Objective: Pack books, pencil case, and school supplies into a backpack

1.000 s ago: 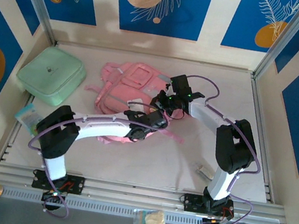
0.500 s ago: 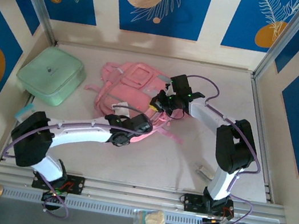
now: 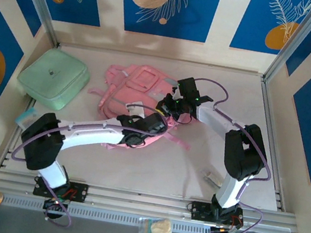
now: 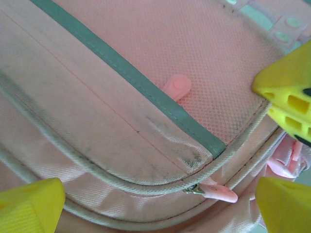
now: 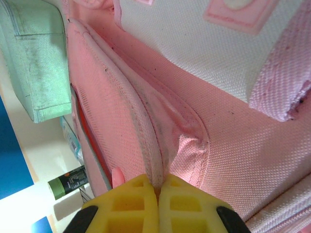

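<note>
left claw (image 4: 155, 209) spread wide, empty, over backpack (image 4: 121, 58); zip pull (image 4: 218, 192) lies between its tips, nearer the right one. right claw (image 5: 156, 188) clamps backpack seam (image 5: 148, 141).

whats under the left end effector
The pink backpack lies under the open left end effector: pink fabric, a grey-green strip, a piped seam and a pink zipper pull. Its fabric covers whatever is inside, so the contents cannot be seen.
</note>
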Controlling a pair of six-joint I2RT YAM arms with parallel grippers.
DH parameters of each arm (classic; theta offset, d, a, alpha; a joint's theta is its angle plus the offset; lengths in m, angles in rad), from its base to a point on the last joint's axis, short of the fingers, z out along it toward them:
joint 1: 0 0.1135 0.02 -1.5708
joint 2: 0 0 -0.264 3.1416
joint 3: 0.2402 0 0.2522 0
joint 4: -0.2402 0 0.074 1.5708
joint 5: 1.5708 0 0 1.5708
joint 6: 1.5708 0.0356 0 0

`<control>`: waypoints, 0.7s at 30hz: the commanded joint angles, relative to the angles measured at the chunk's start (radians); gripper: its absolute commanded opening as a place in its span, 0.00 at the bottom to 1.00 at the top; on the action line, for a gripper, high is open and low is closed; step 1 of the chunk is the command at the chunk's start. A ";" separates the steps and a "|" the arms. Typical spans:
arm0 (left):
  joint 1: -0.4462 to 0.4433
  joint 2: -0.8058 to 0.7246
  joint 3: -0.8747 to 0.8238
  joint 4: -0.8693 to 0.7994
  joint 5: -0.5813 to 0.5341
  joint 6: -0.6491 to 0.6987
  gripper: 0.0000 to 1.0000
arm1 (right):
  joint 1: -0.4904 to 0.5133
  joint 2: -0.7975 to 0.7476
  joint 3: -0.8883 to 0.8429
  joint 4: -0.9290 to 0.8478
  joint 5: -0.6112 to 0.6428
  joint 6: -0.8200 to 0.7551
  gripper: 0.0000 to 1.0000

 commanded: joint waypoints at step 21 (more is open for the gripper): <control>0.022 0.034 -0.021 0.037 -0.003 0.097 0.34 | -0.005 0.000 0.096 -0.007 -0.026 -0.028 0.00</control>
